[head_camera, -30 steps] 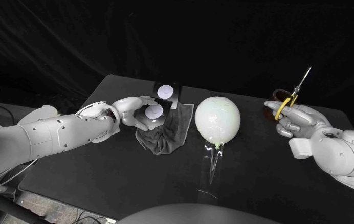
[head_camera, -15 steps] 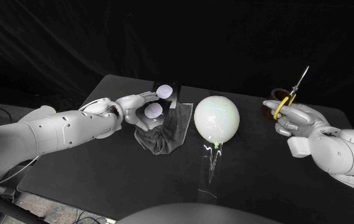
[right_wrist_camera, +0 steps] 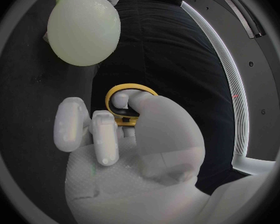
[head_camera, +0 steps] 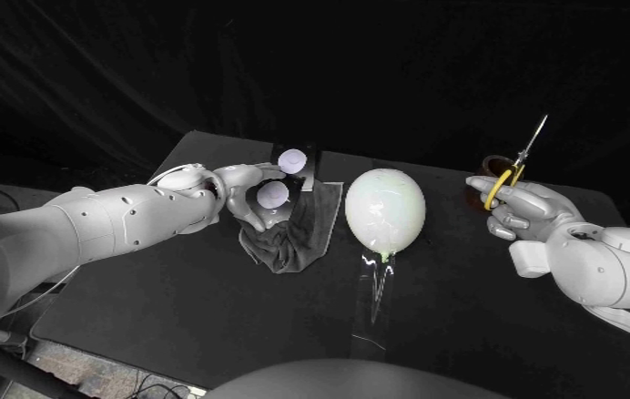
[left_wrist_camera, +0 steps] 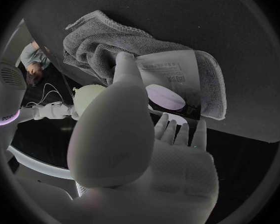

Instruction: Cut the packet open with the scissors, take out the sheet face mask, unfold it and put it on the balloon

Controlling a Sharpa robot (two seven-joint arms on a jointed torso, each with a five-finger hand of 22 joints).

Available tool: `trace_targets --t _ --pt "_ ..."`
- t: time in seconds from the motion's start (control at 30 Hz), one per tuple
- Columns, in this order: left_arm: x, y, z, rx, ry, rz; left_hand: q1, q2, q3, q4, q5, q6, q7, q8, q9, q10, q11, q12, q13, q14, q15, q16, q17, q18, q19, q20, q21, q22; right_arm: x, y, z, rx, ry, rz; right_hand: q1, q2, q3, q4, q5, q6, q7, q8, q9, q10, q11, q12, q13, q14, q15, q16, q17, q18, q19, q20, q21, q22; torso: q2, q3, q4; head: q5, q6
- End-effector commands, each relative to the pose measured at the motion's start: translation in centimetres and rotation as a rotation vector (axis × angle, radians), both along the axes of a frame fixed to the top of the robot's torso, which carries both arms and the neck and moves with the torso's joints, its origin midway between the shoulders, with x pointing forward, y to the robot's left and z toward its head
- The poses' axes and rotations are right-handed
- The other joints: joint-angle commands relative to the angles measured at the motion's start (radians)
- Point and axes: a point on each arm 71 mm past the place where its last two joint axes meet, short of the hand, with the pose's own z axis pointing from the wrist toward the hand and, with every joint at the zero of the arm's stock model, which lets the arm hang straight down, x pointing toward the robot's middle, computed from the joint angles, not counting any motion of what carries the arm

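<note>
Black drapes and a black table around my hands

Behind my left hand [head_camera: 256,200] and my right hand [head_camera: 525,212] hangs a black curtain [head_camera: 368,53]. It falls in soft, dim folds and closes off the whole back of the scene. Beneath both hands lies the black table [head_camera: 184,299], matte and a shade paler than the curtain. Its far edge runs just before the drapes and its sides slant outward toward me. On my left hand's side the table ends in a near corner. Below and outside that corner shows a patch of grey floor [head_camera: 92,363] with dark cables [head_camera: 147,388] lying on it. The light is low and even.
</note>
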Motion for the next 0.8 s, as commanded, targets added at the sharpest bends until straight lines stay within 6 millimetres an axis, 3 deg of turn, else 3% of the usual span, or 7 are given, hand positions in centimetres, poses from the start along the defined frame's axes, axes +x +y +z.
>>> trace_targets --t 0.03,0.2,0.23,0.27,0.4,0.63,0.8 --pt "-0.60 -0.27 -1.82 0.082 0.106 -0.004 0.004 0.013 0.003 -0.003 0.003 0.002 0.010 0.005 0.001 0.009 0.004 0.005 0.002 0.010 0.000 0.005 0.002 -0.009 -0.001 -0.006 -0.005 0.001 0.01 0.20 0.10 0.005 -0.013 0.022 -0.011 0.002 0.003 -0.003 0.003 0.041 0.036 0.003 0.001 0.391 -0.010 0.453 0.177 0.084 -0.007 0.003 0.179 0.015 0.007 -0.003 0.005 0.031 -0.001 -0.0003 -0.0005 0.000 -0.001" --pt "-0.47 -0.24 -1.99 0.092 0.127 -0.003 0.008 0.014 0.022 -0.003 0.005 0.023 0.032 0.010 0.009 0.044 0.025 0.013 0.008 0.040 -0.003 0.013 0.012 -0.009 -0.003 -0.007 -0.005 0.001 0.00 0.21 0.09 0.006 -0.013 0.022 -0.011 0.002 0.003 -0.002 0.003 0.042 0.036 0.003 0.001 0.392 -0.010 0.454 0.178 0.084 -0.007 0.003 0.179 0.015 0.007 -0.003 0.005 0.030 -0.001 0.0006 0.0001 0.000 -0.003" --pt "-0.46 -0.27 -2.01 0.091 0.130 -0.005 0.011 0.015 0.033 -0.004 0.005 0.035 0.042 0.013 0.013 0.062 0.040 0.017 0.011 0.052 -0.008 0.016 0.015 -0.009 -0.003 -0.007 -0.005 0.001 0.00 0.22 0.09 0.006 -0.013 0.022 -0.011 0.002 0.003 -0.002 0.003 0.042 0.036 0.003 0.001 0.392 -0.010 0.454 0.178 0.084 -0.007 0.003 0.179 0.015 0.007 -0.003 0.005 0.030 -0.001 0.0006 0.0001 -0.001 -0.004" --pt "-0.46 -0.29 -2.02 0.091 0.131 -0.006 0.019 0.015 0.042 -0.003 0.006 0.052 0.071 0.019 0.018 0.083 0.068 0.025 0.015 0.069 -0.012 0.023 0.020 -0.008 -0.003 -0.006 -0.005 0.001 0.00 0.23 0.08 0.006 -0.012 0.023 -0.011 0.002 0.003 -0.002 0.003 0.042 0.036 0.003 0.001 0.392 -0.010 0.454 0.178 0.084 -0.007 0.003 0.179 0.015 0.007 -0.003 0.005 0.030 -0.001 0.0007 0.0007 0.000 -0.005" --pt "-0.44 -0.38 -2.10 0.092 0.140 -0.008 0.033 0.020 0.065 -0.003 0.006 0.085 0.116 0.031 0.028 0.124 0.106 0.036 0.019 0.103 0.011 0.036 0.029 -0.005 0.004 -0.007 -0.003 0.003 -0.01 0.29 0.05 0.007 -0.012 0.024 -0.011 0.002 0.003 -0.002 0.003 0.042 0.036 0.003 0.001 0.392 -0.010 0.454 0.178 0.084 -0.007 0.003 0.179 0.015 0.007 -0.003 0.005 0.030 -0.002 0.0008 0.0009 0.002 -0.004" --pt "-0.34 -0.50 -2.38 0.101 0.156 -0.005 0.042 0.038 0.106 -0.003 0.006 0.127 0.144 0.046 0.042 0.169 0.133 0.043 0.022 0.143 0.035 0.050 0.040 0.004 0.026 -0.008 0.006 0.009 -0.05 0.32 0.02 0.008 -0.010 0.026 -0.012 0.003 0.004 -0.002 0.003 0.042 0.037 0.003 0.000 0.392 -0.010 0.455 0.179 0.085 -0.007 0.004 0.180 0.015 0.008 -0.003 0.007 0.032 -0.001 0.0000 -0.0006 0.002 -0.006" --pt "-0.30 -0.55 -2.52 0.106 0.162 -0.001 0.045 0.070 0.143 -0.004 0.004 0.147 0.151 0.054 0.049 0.194 0.140 0.043 0.021 0.156 0.042 0.053 0.044 0.005 0.035 -0.009 0.010 0.011 -0.07 0.31 0.02 0.009 -0.010 0.026 -0.012 0.003 0.004 -0.002 0.003 0.042 0.037 0.003 0.000 0.392 -0.010 0.455 0.179 0.085 -0.007 0.004 0.180 0.015 0.008 -0.003 0.007 0.032 -0.001 0.0000 0.0006 0.005 -0.006"
